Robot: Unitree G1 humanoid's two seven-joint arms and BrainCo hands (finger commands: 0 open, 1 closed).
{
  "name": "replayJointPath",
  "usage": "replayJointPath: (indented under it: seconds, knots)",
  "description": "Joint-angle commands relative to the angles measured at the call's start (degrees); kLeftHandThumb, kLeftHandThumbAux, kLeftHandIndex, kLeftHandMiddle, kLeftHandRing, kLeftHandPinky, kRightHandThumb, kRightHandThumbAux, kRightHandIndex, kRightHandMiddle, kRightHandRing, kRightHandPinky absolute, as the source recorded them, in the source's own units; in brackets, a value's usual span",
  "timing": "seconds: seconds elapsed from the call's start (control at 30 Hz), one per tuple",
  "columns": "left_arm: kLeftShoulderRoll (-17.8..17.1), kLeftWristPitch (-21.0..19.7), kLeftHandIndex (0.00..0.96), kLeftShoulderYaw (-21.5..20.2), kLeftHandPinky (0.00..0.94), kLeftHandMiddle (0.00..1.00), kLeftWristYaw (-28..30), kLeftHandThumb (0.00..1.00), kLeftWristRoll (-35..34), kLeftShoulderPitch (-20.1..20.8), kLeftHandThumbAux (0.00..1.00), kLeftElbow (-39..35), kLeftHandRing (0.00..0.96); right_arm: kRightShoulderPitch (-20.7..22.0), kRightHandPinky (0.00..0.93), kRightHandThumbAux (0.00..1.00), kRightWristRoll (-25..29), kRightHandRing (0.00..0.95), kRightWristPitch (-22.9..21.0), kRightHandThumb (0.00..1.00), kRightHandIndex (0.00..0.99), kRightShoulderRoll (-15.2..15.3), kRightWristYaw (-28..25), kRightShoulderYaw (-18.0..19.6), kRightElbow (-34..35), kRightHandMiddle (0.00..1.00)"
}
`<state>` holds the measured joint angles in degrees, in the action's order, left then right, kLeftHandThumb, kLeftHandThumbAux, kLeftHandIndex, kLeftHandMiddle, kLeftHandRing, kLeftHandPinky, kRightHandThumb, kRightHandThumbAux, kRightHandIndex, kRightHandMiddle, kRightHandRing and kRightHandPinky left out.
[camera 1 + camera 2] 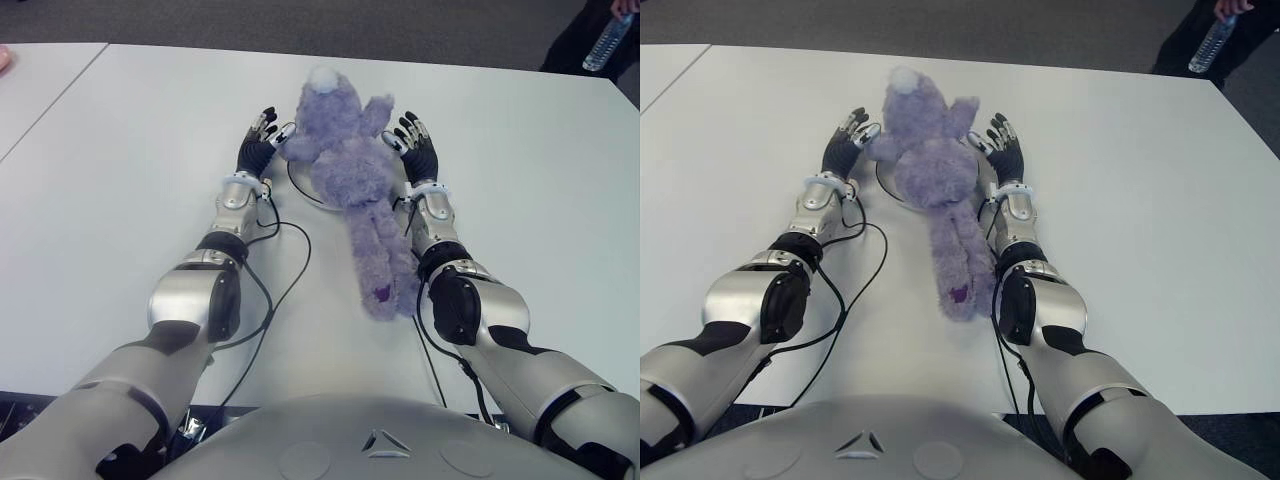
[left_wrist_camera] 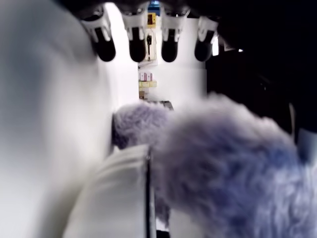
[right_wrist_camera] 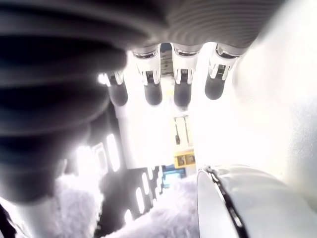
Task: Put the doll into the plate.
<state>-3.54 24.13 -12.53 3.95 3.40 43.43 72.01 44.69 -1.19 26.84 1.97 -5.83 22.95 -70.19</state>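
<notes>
Purple plush doll (image 1: 350, 175), long-pile fur, pale muzzle at the far end, long legs trailing toward the robot. Lies lengthwise on the white worktop (image 1: 120, 140), its trunk over the plate (image 1: 303, 190); head, arms and legs spill past the plate's rim, so most of the plate is hidden under it.

Left robot hand (image 1: 258, 140): just left of the doll, fingers spread and straight, palm turned to the doll's arm, gripping nothing. Fingertips look to be at the fur, contact uncertain.

Right robot hand (image 1: 417, 145): just right of the doll, fingers likewise extended, holding nothing.

Handling, judged: light, soft, limp; limbs will droop and fold when lifted. Fur gives fair friction, not slippery; not fragile. Best hold is the thick trunk, squeezed between both palms, since a leg or arm alone would let the body dangle.

Also present: water bottle (image 1: 607, 40), held by a person, well beyond the doll at the far right.
</notes>
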Motion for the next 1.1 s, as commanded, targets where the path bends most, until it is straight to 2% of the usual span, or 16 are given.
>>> replayJointPath:
  seconds: [0.03,0.37,0.83,1.1]
  knots:
    - [3.3,-10.6,0.000,1.4,0.000,0.000,1.5,0.000,1.6,-11.1,0.525,6.8,0.000,-13.8,0.019,0.632,2.9,0.028,-4.6,0.000,0.049,-2.8,1.2,2.2,-7.5,0.045]
    - [3.4,-10.6,0.000,1.3,0.000,0.000,0.3,0.000,1.3,-11.4,0.512,6.8,0.000,-13.7,0.000,0.578,4.2,0.000,-4.3,0.000,0.003,-3.4,1.5,3.0,-7.4,0.002]
    - [3.5,-10.5,0.000,0.8,0.000,0.000,-0.2,0.000,0.9,-11.3,0.499,6.7,0.000,-13.7,0.000,0.551,4.6,0.000,-3.6,0.000,0.000,-3.6,1.2,3.1,-7.4,0.000]
    - [3.8,-9.9,0.000,0.0,0.000,0.000,-0.3,0.000,0.2,-11.5,0.497,6.7,0.000,-13.7,0.000,0.552,3.6,0.000,-4.6,0.000,0.000,-3.2,1.5,2.2,-7.5,0.000]
